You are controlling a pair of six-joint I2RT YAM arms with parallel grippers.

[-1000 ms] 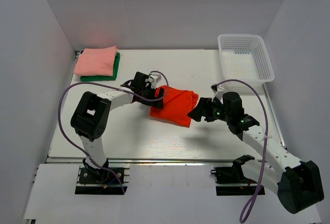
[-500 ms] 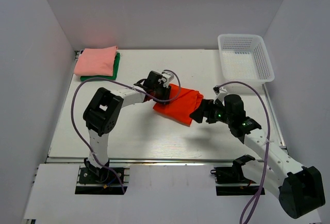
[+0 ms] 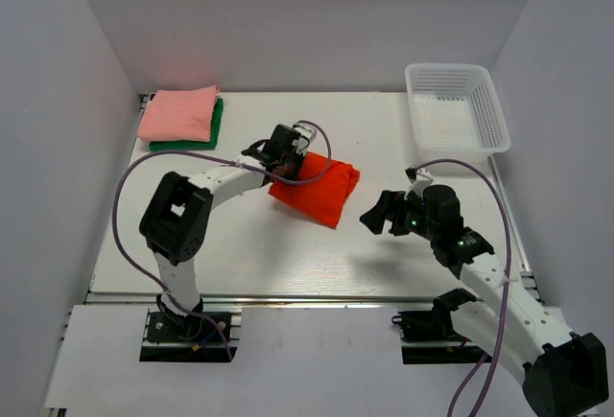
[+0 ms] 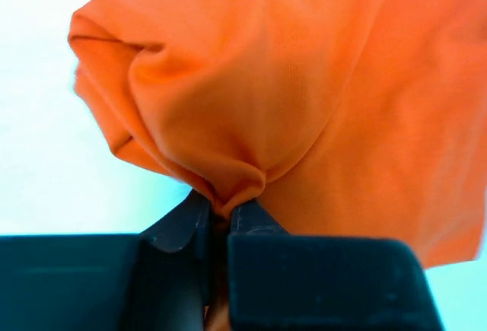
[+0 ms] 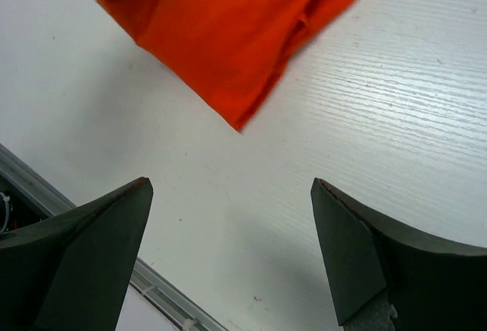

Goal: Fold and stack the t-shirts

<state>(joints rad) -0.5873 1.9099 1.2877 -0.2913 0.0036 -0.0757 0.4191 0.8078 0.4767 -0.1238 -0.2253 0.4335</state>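
Observation:
A folded orange-red t-shirt (image 3: pixel 317 187) lies mid-table; it also fills the left wrist view (image 4: pixel 304 87) and shows at the top of the right wrist view (image 5: pixel 228 34). My left gripper (image 3: pixel 285 160) is shut on a pinched fold at its left edge (image 4: pixel 228 198). My right gripper (image 3: pixel 376 216) stands open to the right of the shirt, apart from it, nothing between its fingers (image 5: pixel 228 217). A folded salmon-pink t-shirt (image 3: pixel 178 112) rests on a folded dark green t-shirt (image 3: pixel 213 131) at the back left corner.
A white mesh basket (image 3: pixel 457 108) stands at the back right. The table's metal front rail (image 5: pixel 160 293) runs along its front edge. White walls enclose the table on three sides.
My left gripper has closed on the orange-red shirt's left edge and dragged it a little left. My right gripper has pulled back to the right, away from the shirt.

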